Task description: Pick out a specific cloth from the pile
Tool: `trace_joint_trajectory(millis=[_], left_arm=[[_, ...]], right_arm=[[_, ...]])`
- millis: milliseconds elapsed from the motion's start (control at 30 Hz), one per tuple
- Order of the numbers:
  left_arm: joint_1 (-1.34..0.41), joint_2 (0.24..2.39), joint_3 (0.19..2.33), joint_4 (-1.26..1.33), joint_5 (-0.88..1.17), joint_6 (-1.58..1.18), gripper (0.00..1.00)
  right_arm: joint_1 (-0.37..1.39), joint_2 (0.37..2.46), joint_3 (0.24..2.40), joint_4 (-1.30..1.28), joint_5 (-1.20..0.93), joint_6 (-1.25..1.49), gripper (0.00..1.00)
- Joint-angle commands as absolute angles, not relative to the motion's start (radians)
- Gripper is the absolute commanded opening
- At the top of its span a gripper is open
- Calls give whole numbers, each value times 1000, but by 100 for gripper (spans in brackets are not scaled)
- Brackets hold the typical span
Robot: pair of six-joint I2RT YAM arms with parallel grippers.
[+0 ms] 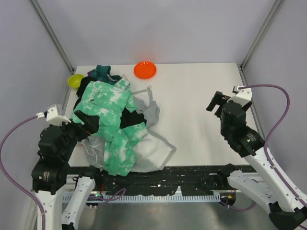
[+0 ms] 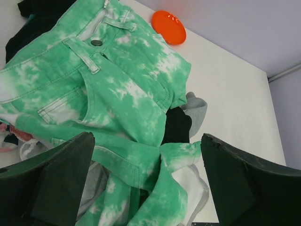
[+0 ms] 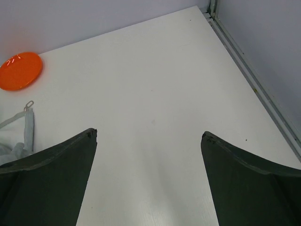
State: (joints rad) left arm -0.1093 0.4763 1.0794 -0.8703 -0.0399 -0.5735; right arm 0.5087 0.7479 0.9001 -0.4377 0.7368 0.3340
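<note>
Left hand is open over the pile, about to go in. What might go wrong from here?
1. The green tie-dye pants cover most of the pile, so the open left hand would likely close on them instead.
2. Only a small dark patch shows under the pants, and more dark fabric lies at the pile's far edge; the wrong one may get picked.
3. A pull could drag clothes into the yellow bowl beside the pile.
</note>
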Motion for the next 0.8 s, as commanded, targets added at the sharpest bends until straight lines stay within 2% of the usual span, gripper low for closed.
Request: trace_joint_trajectory(millis=[0,267,367,467,600,700,767], left_arm=[[-112,453,1098,-864,-66,-552,100],[-115,494,1052,-732,190,-568,100],[-164,549,1043,-715,184,-574,100],[-297,592,1048,-712,77,-568,100],[-544,682,1087,-747,-191,-532,100],[-722,819,1170,-868,-465,-512,100],[-819,935,1245,-974,-579,-514,100]], right_arm=[[512,735,911,-423,766,313,95],[511,721,884,-388,674,292,95],[512,721,874,-388,654,288,95],[511,721,867,-385,640,281,95],[511,723,854,-385,618,275,95],[512,726,844,-385,615,265,95],[511,730,838,-380,609,256,95]])
